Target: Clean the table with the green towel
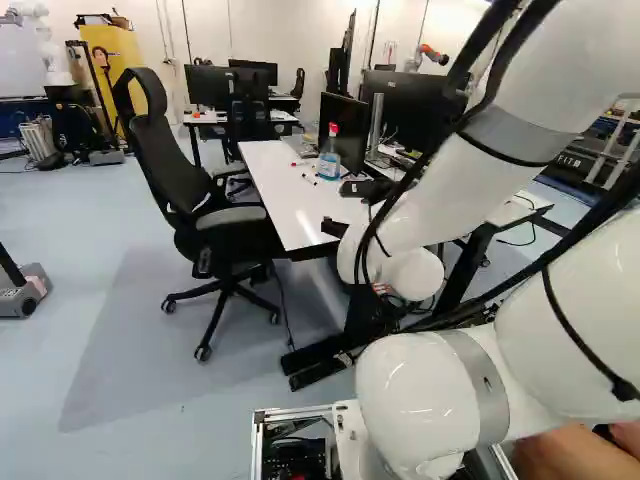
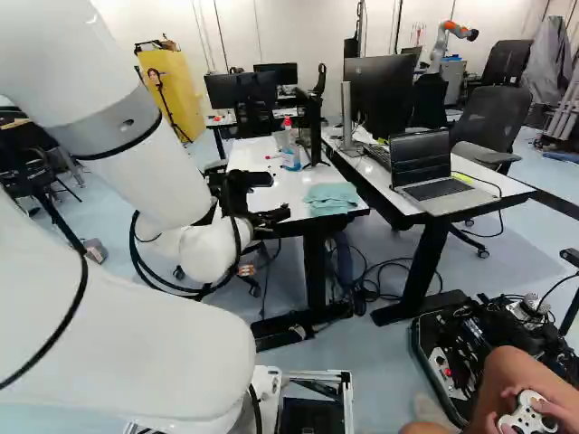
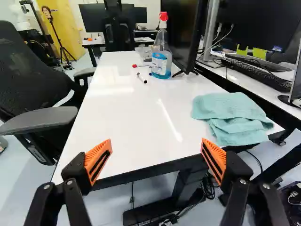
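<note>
The towel (image 3: 230,117) lies on the counter (image 3: 122,122), at its near right corner; well beyond it, on the same counter, a spray bottle (image 3: 162,66) stands just left of a monitor (image 3: 183,33); markers (image 3: 141,78) lie left of the bottle; a chair (image 1: 160,145) stands along the left side; a second counter (image 3: 244,84) runs along the right, bearing a laptop (image 2: 422,158) at its near end, a keyboard (image 3: 258,73) beyond.

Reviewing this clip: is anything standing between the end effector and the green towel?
Nothing visible stands between the open end effector and the green towel. The spray bottle and the black monitor stand farther along the table, beyond the towel, so neither is in the way.
</note>
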